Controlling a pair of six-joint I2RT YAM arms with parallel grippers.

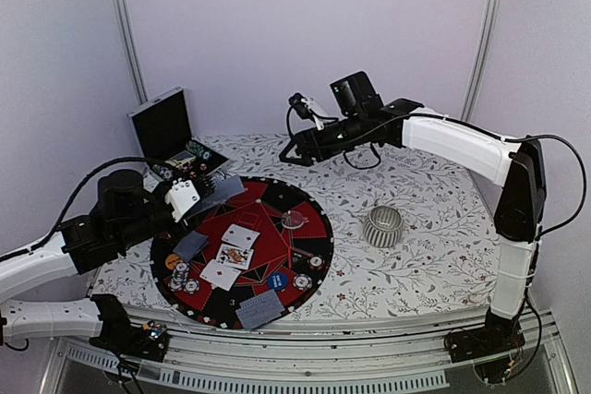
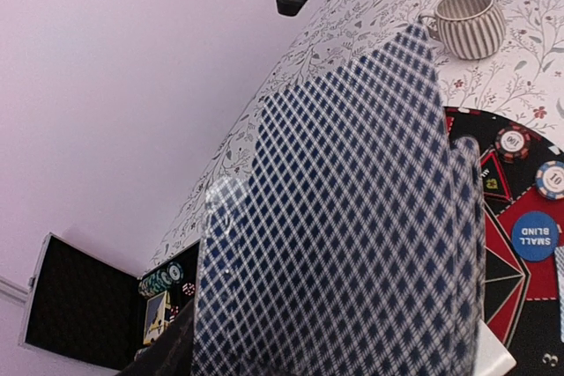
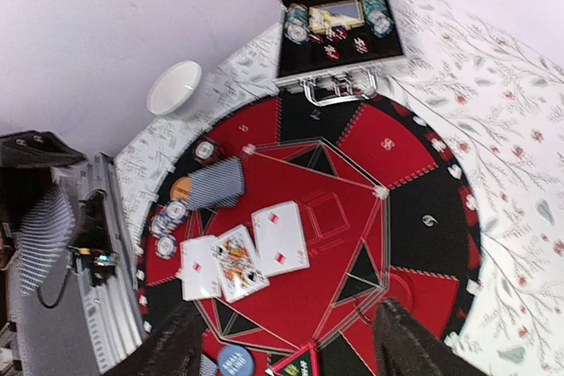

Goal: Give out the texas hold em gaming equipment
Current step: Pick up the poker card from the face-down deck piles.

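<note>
Where the left arm reaches in over the table (image 1: 425, 265), the black hinged case (image 1: 171, 131) stands open just behind the left tool (image 1: 192, 198), with spare chips (image 2: 163, 281) racked in its tray. That tool is closed partway on a stack of held cards (image 1: 224, 191), their grey-blue checked backs filling most of its wrist view, and the stack juts out from its fingers over the far-left rim of the round red and black mat (image 1: 319, 237). On the mat, below and just in front of the left tool, lie a face-down pile (image 1: 191, 244), an orange disc (image 1: 173, 262) and a small cluster of striped chips (image 1: 182, 276). A little to that tool's right, three face-up cards (image 1: 233, 256) lie in a row, edges touching or overlapping. Farther right and nearer the bases are the blue disc (image 1: 277, 280) marked SMALL BLIND, two single chips (image 1: 303, 280) beside it, and a second face-down pile (image 1: 260, 308) at the near rim. The clear disc (image 1: 295, 220) sits on the mat's right half, below and in front of the right tool (image 1: 300, 147). That tool hangs high over the mat's far side, its fingers spread wide with nothing between them. The ribbed silver cup (image 1: 381, 225) rests on the table off the mat, to the right tool's right and nearer the bases.
</note>
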